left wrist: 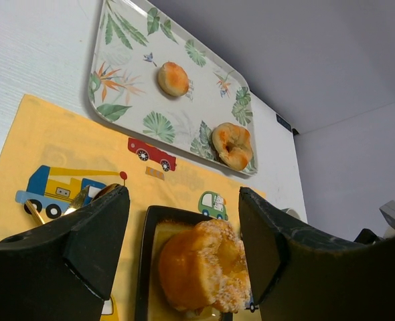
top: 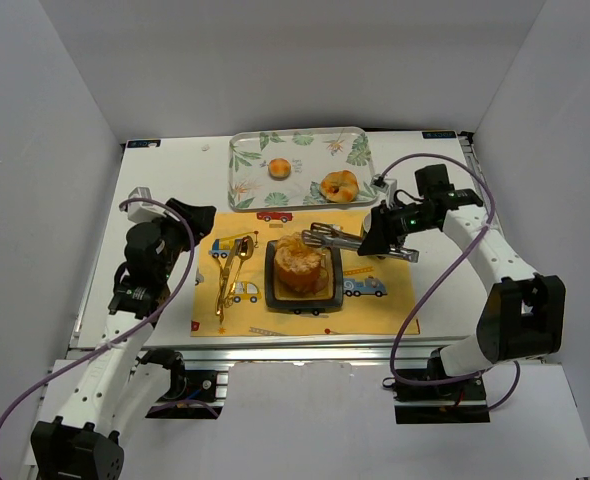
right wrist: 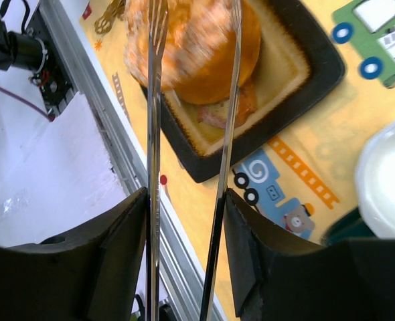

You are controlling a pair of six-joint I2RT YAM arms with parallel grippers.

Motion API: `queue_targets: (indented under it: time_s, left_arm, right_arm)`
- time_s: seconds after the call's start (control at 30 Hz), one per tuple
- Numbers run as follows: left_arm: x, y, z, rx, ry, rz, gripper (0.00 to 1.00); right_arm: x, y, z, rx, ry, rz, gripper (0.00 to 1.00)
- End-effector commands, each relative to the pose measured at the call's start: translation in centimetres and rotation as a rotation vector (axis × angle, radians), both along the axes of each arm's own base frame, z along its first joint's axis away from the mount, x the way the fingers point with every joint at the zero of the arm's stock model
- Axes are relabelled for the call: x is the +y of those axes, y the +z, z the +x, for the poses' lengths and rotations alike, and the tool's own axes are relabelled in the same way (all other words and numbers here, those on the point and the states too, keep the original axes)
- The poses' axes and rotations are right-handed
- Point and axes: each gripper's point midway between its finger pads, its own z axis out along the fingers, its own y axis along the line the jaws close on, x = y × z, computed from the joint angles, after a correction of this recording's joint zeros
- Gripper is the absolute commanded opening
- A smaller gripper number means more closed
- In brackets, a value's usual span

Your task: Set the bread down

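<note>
- The right gripper (top: 380, 238) (right wrist: 184, 200) has its fingers pinching the two arms of the metal tongs (top: 330, 238) (right wrist: 154, 100), just right of the black square plate (top: 300, 306) (right wrist: 304, 73).
- The tong arms reach over the plate, both above the bread (top: 300, 262) (right wrist: 197, 53) (left wrist: 201, 267).
- The sugar-dusted bread sits on the plate's centre.
- The left gripper (top: 193, 228) (left wrist: 183, 197) is left of the plate, fingers spread, holding nothing.
- A leaf-patterned tray (top: 245, 150) (left wrist: 100, 60) with two pastries lies behind the plate.
</note>
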Motion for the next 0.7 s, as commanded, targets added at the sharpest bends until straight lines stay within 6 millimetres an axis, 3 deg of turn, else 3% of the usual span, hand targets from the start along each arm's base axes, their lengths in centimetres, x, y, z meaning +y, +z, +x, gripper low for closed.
queue_targets:
  time_s: [0.0,0.13,0.2,0.23,0.33,0.37,0.43,0.47,0.5,0.53,0.57,0.6,0.67]
  left_arm:
    - [0.1,0.6,-0.3,-0.023,0.002,-0.006,0.75]
    - [0.0,0.7,-0.1,-0.02,-0.002,-0.003,0.75]
    - [0.0,0.7,-0.1,-0.021,-0.002,0.002,0.75]
    - [-0.1,0.8,0.0,-0.022,-0.004,0.001,0.75]
    - [-0.4,0.9,0.1,-0.032,-0.02,-0.006,0.69]
    - [-0.4,0.7,0.3,-0.028,-0.02,-0.008,0.47]
    - [-1.5,0.7,0.2,-0.032,-0.077,-0.022,0.08]
    - [-1.7,0.3,0.4,-0.017,-0.087,-0.02,0.0]
    - [-1.9,0.2,0.5,-0.015,-0.101,-0.021,0.0]
    - [-2.6,0.0,0.4,-0.005,-0.139,-0.024,0.0]
    - [-2.8,-0.3,0.4,0.005,-0.153,-0.022,0.0]
    - [-3.2,-0.9,0.6,0.023,-0.174,-0.014,0.0]
    - [-4.2,-1.6,0.6,0.05,-0.232,-0.015,0.02]
  right_arm:
    - [-0.3,2.7,1.7,-0.098,-0.011,0.047,0.53]
    - [-0.7,3.2,2.2,-0.109,-0.025,0.052,0.54]
    - [-0.8,3.7,2.4,-0.135,-0.023,0.056,0.49]
    - [-0.8,4.2,2.7,-0.154,-0.023,0.063,0.45]
    - [-1.3,6.5,3.9,-0.235,-0.04,0.084,0.2]
    - [-2.0,7.3,4.5,-0.27,-0.068,0.081,0.02]
    - [-3.6,8.7,6.9,-0.367,-0.167,0.061,0.0]
    - [-5.3,9.1,7.7,-0.405,-0.239,0.044,0.0]
    - [-7.8,9.6,10.0,-0.492,-0.351,-0.007,0.0]
    - [-9.2,9.6,10.9,-0.514,-0.433,-0.025,0.0]
    - [-11.8,7.5,11.0,-0.515,-0.544,-0.075,0.0]
    - [-14.9,7.7,13.1,-0.626,-0.69,-0.146,0.0]
    - [-18.8,5.8,13.7,-0.691,-0.885,-0.224,0.0]
